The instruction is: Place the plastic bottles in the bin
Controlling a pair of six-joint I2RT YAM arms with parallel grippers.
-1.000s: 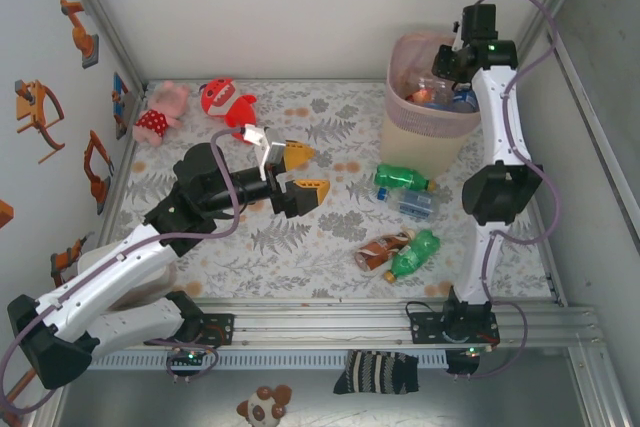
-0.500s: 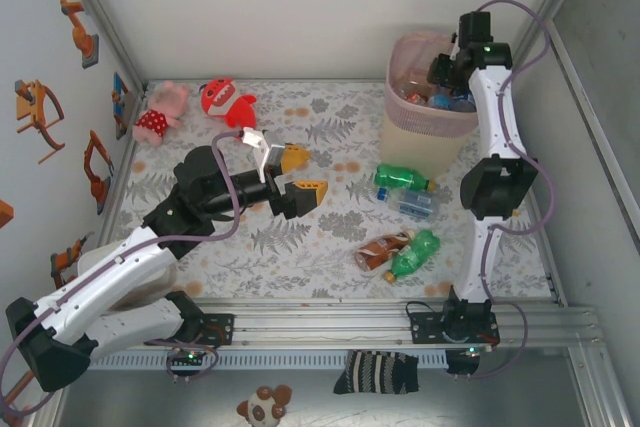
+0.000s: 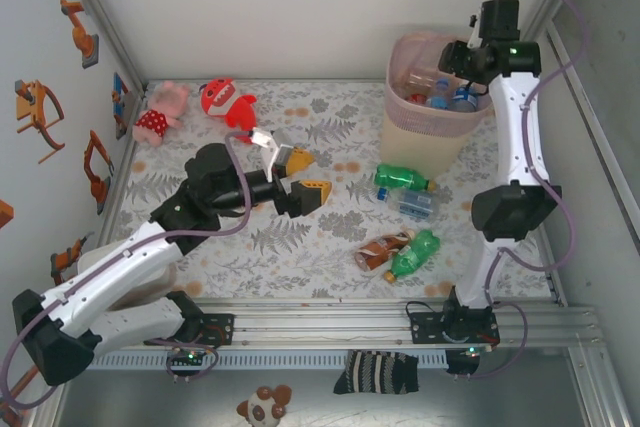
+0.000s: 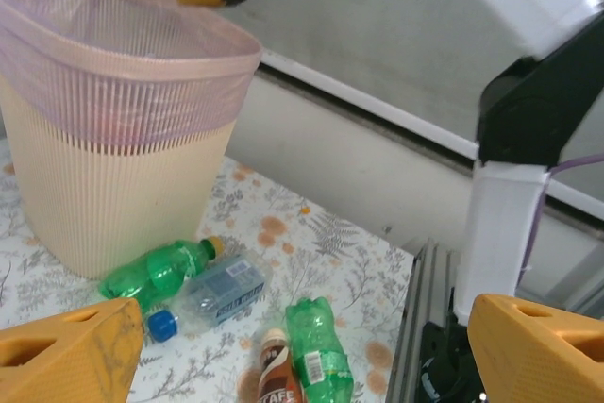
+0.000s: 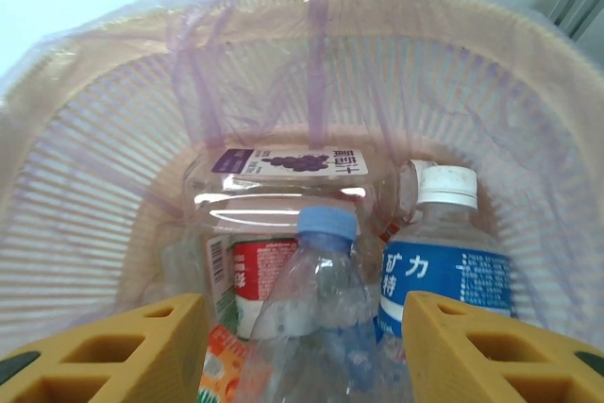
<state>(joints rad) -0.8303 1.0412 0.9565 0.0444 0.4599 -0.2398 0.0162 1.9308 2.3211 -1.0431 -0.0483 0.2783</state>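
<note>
Right gripper (image 3: 455, 55) has risen a little over the bin's far right rim since a second ago, and the left gripper (image 3: 305, 175) crept a bit rightward. The left is spread wide and the right partly open, both holding nothing. The bin (image 3: 430, 127) sits in the table's (image 3: 300, 107) far right corner with a pile of bottles (image 5: 283, 186) inside. Four loose bottles (image 3: 403, 178) lie toward the right edge, just in front of it. Bare floral surface runs from them to the left gripper. Two plush toys (image 3: 225, 100) sit by the far left corner
</note>
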